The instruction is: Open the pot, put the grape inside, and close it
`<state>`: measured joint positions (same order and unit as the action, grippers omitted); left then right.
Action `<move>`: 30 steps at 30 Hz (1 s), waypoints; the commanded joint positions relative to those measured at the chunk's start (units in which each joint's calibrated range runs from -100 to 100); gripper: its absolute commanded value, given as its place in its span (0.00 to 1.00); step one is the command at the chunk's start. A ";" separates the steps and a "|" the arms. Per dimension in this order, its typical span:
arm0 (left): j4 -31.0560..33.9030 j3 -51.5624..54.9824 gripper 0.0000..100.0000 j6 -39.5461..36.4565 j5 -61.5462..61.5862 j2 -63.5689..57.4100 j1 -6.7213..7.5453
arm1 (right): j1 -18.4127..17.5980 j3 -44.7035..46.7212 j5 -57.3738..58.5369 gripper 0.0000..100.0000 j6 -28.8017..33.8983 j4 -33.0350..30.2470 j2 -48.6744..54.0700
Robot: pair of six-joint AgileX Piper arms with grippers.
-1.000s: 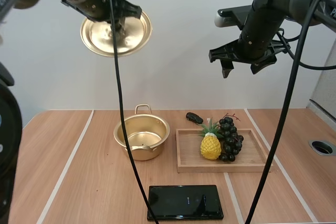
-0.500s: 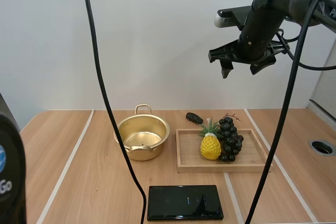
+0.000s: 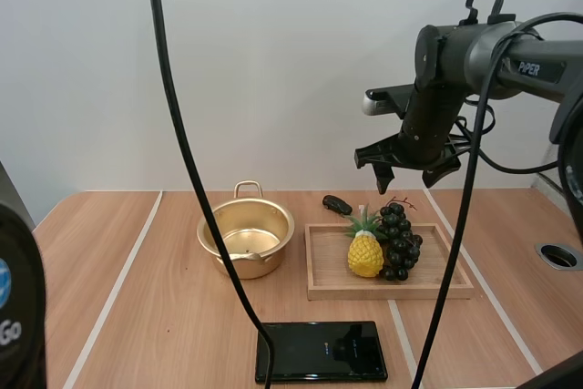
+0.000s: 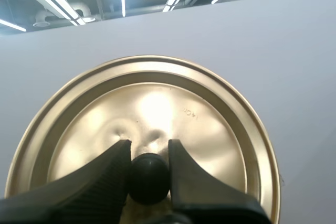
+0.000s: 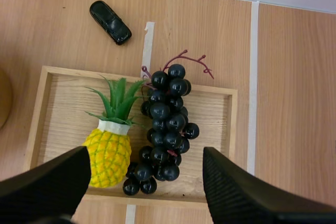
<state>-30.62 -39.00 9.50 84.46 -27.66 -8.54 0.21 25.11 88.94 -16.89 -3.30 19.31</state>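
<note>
The gold pot stands uncovered on the table, left of the wooden tray. A bunch of dark grapes lies in the tray beside a yellow toy pineapple. My right gripper hangs open in the air above the grapes, and in the right wrist view its fingers stand wide apart on either side of the bunch. My left gripper is shut on the black knob of the gold lid, which it holds up in the air.
A black phone-like slab lies near the table's front edge. A small black toy car sits just behind the tray. A round hole is in the table at the far right.
My left arm has lifted the lid up and out of the high view. My right gripper has come down and slightly left, closer above the tray.
</note>
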 commanded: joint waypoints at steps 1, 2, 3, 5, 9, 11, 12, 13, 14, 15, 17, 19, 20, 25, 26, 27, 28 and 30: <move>-0.34 -3.36 0.00 -1.80 -1.03 -0.49 -0.05 | 0.00 1.31 -2.52 1.00 0.05 0.04 -0.35; -0.34 -4.37 0.00 -2.04 -1.03 -0.49 -0.05 | 0.00 1.43 -2.52 1.00 0.05 0.04 -0.74; -0.34 -5.37 0.00 -2.13 -1.03 -0.49 -0.05 | 0.00 1.43 -2.52 1.00 0.05 0.04 -1.12; -0.34 -6.86 0.00 -2.34 -1.03 -0.49 -0.05 | 0.00 1.43 -3.34 1.00 0.05 0.04 -1.81; -0.34 -8.57 0.00 -2.34 -0.84 -0.49 -0.05 | 0.00 1.60 -5.44 1.00 0.14 0.04 -3.79; -0.34 -8.84 0.00 -2.34 -0.44 -0.49 -0.05 | 0.00 2.08 -7.19 1.00 1.17 -0.07 -4.92; -0.34 -8.99 0.00 -2.34 -0.27 -0.49 -0.05 | 0.00 2.25 -7.74 1.00 1.20 -0.08 -5.62; -0.34 -8.99 0.00 -2.34 -0.08 -0.49 -0.05 | 0.00 2.60 -8.22 1.00 1.20 -0.08 -6.22; -0.34 -8.99 0.00 -2.34 0.15 -0.49 -0.05 | 0.00 2.79 -8.63 1.00 1.20 -0.08 -7.00; -0.34 -8.99 0.00 -2.34 0.29 -0.49 -0.05 | 0.00 2.79 -8.82 1.00 1.20 -0.08 -7.82; -0.34 -8.99 0.00 -2.34 0.53 -0.49 -0.05 | 0.24 2.79 -8.82 1.00 1.47 -0.08 -9.58; -0.34 -8.99 0.00 -2.34 0.53 -0.49 -0.05 | 0.74 2.79 -9.69 1.00 2.86 -0.36 -10.95; -0.34 -8.99 0.00 -2.34 0.53 -0.49 -0.05 | 1.18 2.79 -10.13 1.00 3.84 -0.46 -11.59; -0.34 -8.99 0.00 -2.34 0.87 -0.49 -0.05 | 3.38 2.79 -12.47 1.00 4.23 -0.46 -13.69; -0.34 -8.99 0.00 -2.34 0.87 -0.49 -0.05 | 3.74 2.79 -12.48 1.00 4.23 -0.46 -13.99; -0.34 -8.99 0.00 -2.34 0.87 -0.49 -0.05 | 3.88 2.79 -12.70 1.00 4.23 -0.46 -14.31; -0.34 -8.99 0.00 -2.34 0.87 -0.49 -0.05 | 3.83 2.79 -12.70 1.00 4.23 -0.46 -14.58; -0.34 -8.99 0.00 -2.34 0.87 -0.49 -0.05 | 3.83 2.79 -12.70 1.00 4.13 -0.16 -14.94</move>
<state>-30.62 -47.60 7.77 86.57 -27.84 -8.54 3.85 27.75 76.97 -13.04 -3.61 4.35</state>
